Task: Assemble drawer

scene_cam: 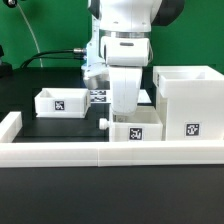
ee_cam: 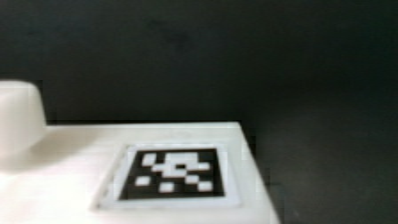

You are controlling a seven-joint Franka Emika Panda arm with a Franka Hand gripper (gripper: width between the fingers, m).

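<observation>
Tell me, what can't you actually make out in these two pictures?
- Gripper, exterior view: its fingertips sit behind the near tray's wall, so open or shut cannot be told.
- White shape, wrist view: cut off by the picture's edge and blurred, so what it is stays unclear.
- Tag, wrist view: too blurred to read, and which part carries it cannot be told.

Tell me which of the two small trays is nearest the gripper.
The tray against the front rail, just under the gripper, beside the tall case. The other tray stands apart, toward the exterior view's left.
</observation>
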